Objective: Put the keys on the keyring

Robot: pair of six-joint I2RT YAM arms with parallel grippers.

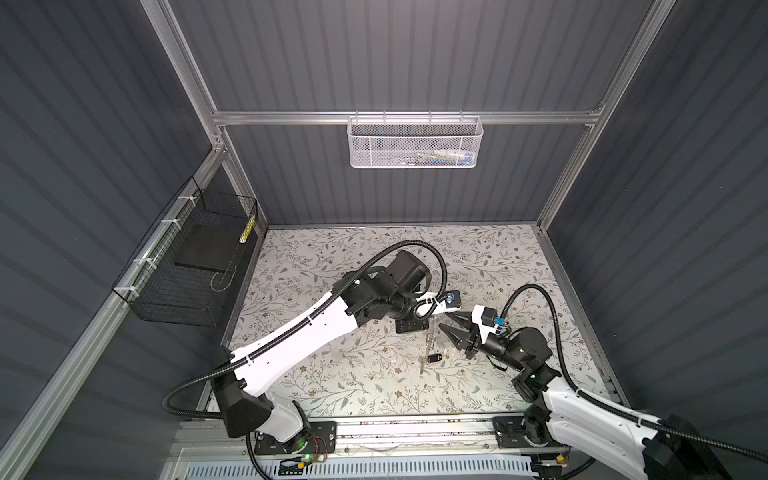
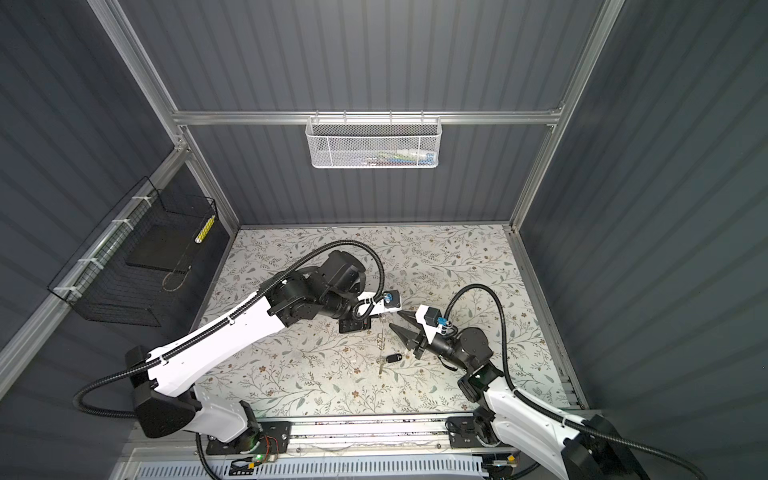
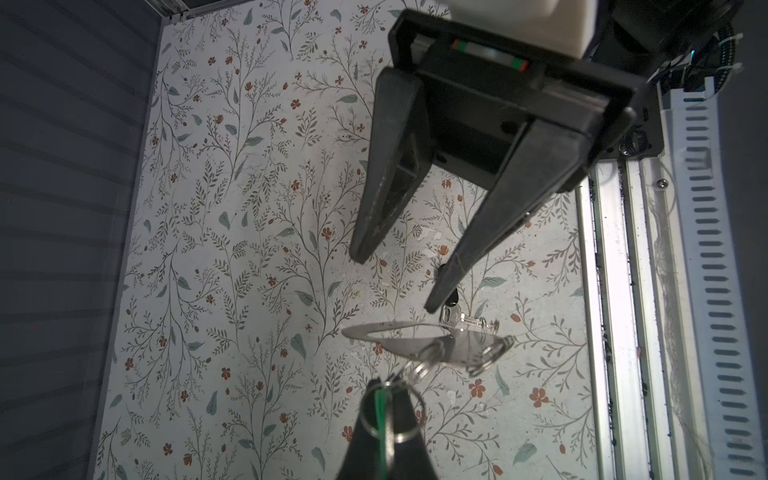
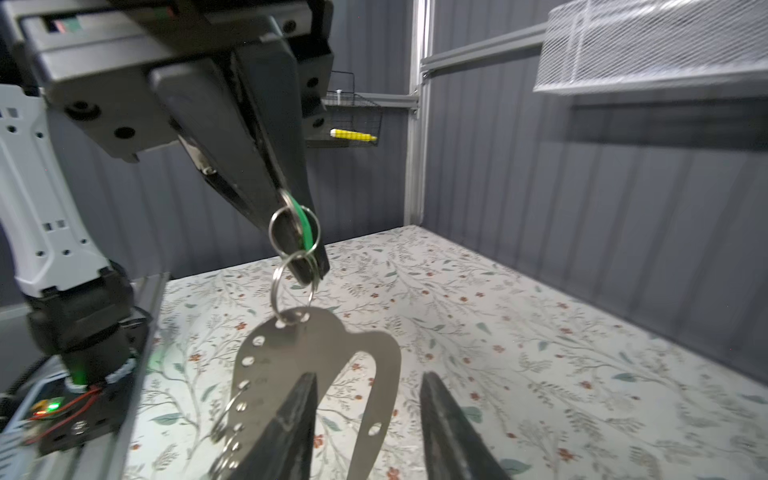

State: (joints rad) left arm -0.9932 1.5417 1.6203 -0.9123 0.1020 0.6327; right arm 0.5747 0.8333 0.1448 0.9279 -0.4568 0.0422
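Currently the left claw [image 4: 309, 266] is closed on the green tag [image 4: 305, 224] of one key. The keyring plate [image 4: 320, 336] hangs below it in the air, linked by a split ring [image 4: 274, 286] that passes through a hole at the plate's edge. The right claw [image 3: 397, 282] stands with its jaws apart, just beside the plate; whether a finger touches the plate cannot be told. The black-tagged key [image 1: 433, 358] lies flat on the floral surface [image 1: 332, 374], near the right claw and apart from the plate. Treat the plate as a thin, stiff, light sheet of smooth metal. It probably does not bend under a pinch, but it is likely to swing and turn about the ring at the lightest push, and its polished faces may slip between hard fingers. Take hold of it across its thickness, on the solid band beside the long slot. Keep clear of the row of small rings [image 4: 217, 434], which hang loose and would likely shift under a grip. Treat the black-tagged key as small, light and rigid; it lies low against the surface, so the blade offers little to pinch. The plastic tag is thicker and probably less slippery: grip there, across its narrow width, leaving the key's ring free for threading.
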